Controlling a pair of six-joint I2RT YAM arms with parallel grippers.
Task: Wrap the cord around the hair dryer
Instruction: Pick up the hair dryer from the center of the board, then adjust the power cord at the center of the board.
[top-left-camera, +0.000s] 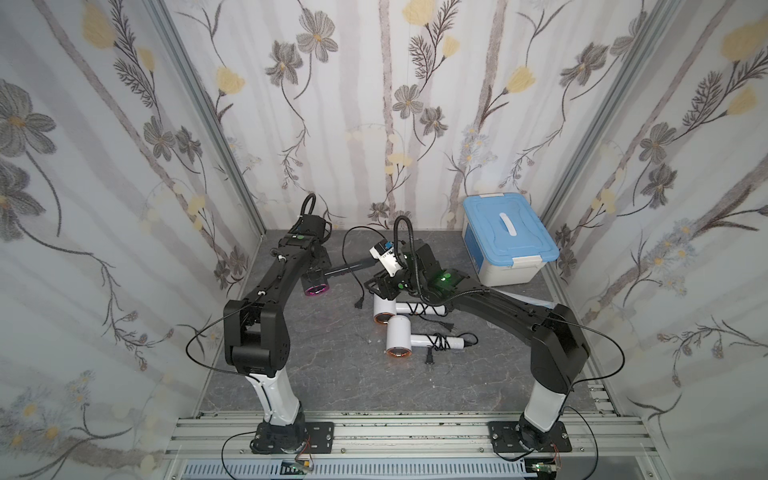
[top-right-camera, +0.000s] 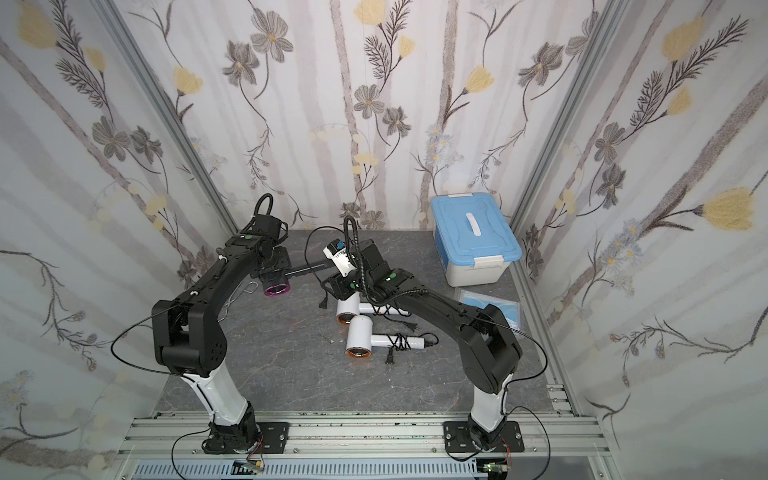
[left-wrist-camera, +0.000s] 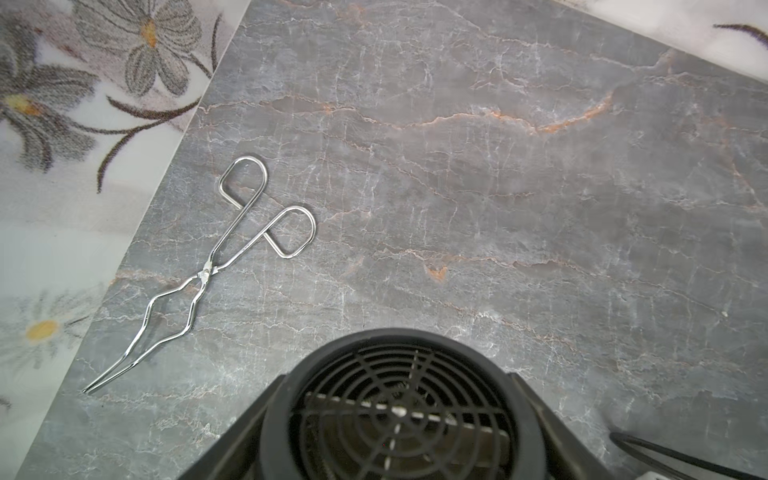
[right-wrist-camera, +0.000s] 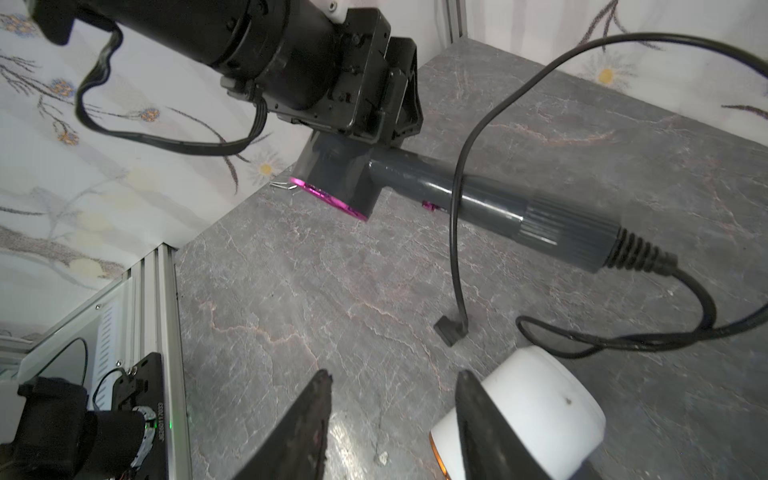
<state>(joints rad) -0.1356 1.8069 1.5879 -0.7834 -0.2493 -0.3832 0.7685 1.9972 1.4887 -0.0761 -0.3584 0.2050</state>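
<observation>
Left claw (right-wrist-camera: 368, 135) is clenching the head of the dark grey hair dryer with the magenta ring (right-wrist-camera: 436, 183). The dryer's handle is running as one long axis straight out from that claw toward the right claw (right-wrist-camera: 395, 378). The right claw's fingers are standing apart with nothing between them.

The black cord (right-wrist-camera: 456, 249) is leaving the handle's far end, swinging wide, then crossing the handle. From there it is dropping to its plug (right-wrist-camera: 449, 330) on the grey marble-look desk (right-wrist-camera: 291, 291), just ahead of the right claw. So the right arm is sitting nearer the loose cord; I'd judge it's the one to carry it round the handle, across that axis.

The right wrist view is showing that crossing and the empty gap. In a top view the plug (top-left-camera: 359, 304) is peeking out beside the right arm's wrist. The left wrist view is giving only the black rear grille (left-wrist-camera: 399, 415), plus thin wire tongs (left-wrist-camera: 208, 270) off to one side. A white cylindrical hair dryer (right-wrist-camera: 540, 407) is lying on the desk well below the right claw.
</observation>
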